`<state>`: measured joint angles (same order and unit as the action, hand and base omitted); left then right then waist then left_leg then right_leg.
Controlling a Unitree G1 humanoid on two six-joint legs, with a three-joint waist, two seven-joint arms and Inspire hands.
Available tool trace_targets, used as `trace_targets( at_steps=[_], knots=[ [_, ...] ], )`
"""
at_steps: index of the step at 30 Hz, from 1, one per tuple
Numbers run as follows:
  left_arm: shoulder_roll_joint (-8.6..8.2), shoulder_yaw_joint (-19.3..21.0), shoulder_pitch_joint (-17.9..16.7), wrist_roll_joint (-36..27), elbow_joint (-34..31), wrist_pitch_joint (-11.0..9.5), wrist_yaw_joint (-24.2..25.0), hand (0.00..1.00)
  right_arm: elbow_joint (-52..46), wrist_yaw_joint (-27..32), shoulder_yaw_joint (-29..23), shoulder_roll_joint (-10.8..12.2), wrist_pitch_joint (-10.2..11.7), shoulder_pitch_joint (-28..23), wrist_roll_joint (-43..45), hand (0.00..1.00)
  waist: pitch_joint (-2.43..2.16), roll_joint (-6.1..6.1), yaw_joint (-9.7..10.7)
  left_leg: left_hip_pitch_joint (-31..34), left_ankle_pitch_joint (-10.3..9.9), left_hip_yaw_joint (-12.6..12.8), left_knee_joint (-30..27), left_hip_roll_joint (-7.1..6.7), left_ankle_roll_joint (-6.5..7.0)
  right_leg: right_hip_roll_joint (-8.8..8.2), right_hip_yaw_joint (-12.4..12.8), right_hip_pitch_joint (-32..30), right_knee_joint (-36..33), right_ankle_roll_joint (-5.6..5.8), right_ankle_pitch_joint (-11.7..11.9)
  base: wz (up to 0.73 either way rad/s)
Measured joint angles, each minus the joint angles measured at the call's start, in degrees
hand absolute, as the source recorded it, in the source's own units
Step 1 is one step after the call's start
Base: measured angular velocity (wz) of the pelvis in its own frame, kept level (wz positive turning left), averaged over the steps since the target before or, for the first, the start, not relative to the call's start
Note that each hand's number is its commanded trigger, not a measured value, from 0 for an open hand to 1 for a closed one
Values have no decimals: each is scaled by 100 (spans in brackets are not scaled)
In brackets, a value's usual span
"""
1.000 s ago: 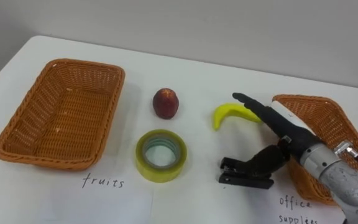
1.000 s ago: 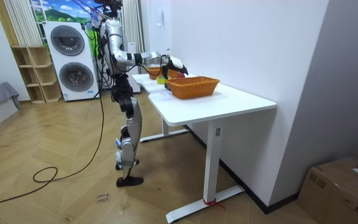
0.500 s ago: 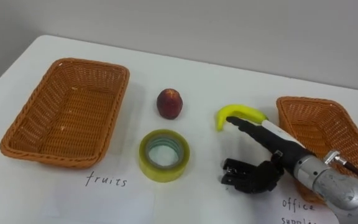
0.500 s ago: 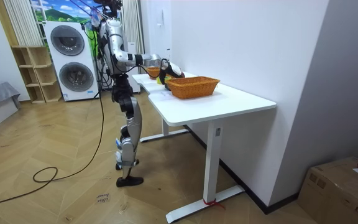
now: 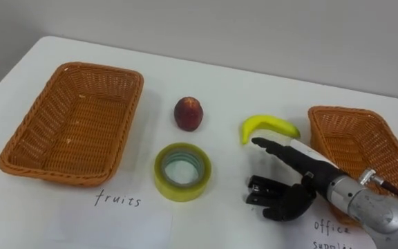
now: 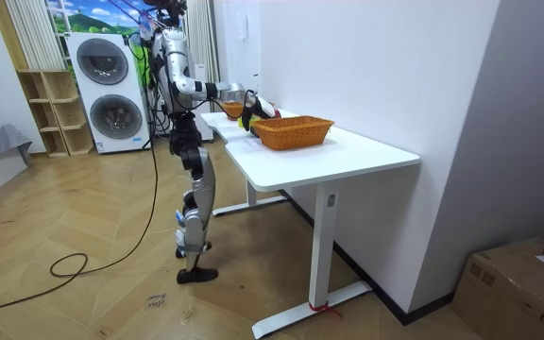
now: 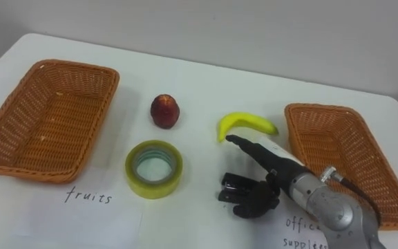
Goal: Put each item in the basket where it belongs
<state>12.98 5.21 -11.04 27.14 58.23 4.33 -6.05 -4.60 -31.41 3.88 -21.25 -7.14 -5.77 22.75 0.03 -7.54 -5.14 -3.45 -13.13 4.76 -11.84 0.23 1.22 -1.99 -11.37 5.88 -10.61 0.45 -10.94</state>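
A black stapler (image 5: pixel 256 190) lies on the white table (image 5: pixel 226 83), right of a yellow tape roll (image 5: pixel 181 171). My right hand (image 5: pixel 301 196) comes in from the lower right and is open at the stapler's right end, its dark fingers stretched out to the left. Just beyond the fingertips lies a banana (image 5: pixel 268 126). A red apple (image 5: pixel 188 113) sits left of the banana. The wicker fruit basket (image 5: pixel 9 152) stands at the left and the wicker office basket (image 5: pixel 337 112) at the right, both with nothing in them.
Paper labels lie at the front edge: "fruits" (image 5: pixel 116 201) under the left basket, "office supplies" (image 5: pixel 333 232) by the right one. In the room view I stand at the table's far end (image 6: pixel 244 142), with washing machines (image 6: pixel 111 90) behind me.
My right hand has come down and to the left to the stapler, and is still open. The whole eye view has shifted slightly.
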Motion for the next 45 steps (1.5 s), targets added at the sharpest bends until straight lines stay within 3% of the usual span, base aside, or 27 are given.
trace_targets(
  at_steps=[14,21,28,45],
  knots=[
    [10,-94,-2,0,-148,55,-5,0,161,-5,-2,15,-47,2,110,0,52,11,2,-2,-1,-2,20,1,1,5,4,-17,3,0,0,0],
    [10,-93,1,3,-207,77,-13,0,161,-5,-1,31,-45,2,260,0,44,25,-2,-2,-1,-4,20,-3,1,5,6,-17,3,2,1,0],
    [10,-90,-1,2,-207,176,-28,0,161,-5,0,53,-53,1,448,0,-17,91,-10,-24,0,-2,23,-2,0,3,-1,-3,4,2,1,0],
    [-2,-119,-3,-6,-204,279,-126,0,157,-5,21,180,-251,14,941,0,0,-15,0,-17,1,-16,44,-4,0,6,-25,22,7,2,5,0]
  ],
)
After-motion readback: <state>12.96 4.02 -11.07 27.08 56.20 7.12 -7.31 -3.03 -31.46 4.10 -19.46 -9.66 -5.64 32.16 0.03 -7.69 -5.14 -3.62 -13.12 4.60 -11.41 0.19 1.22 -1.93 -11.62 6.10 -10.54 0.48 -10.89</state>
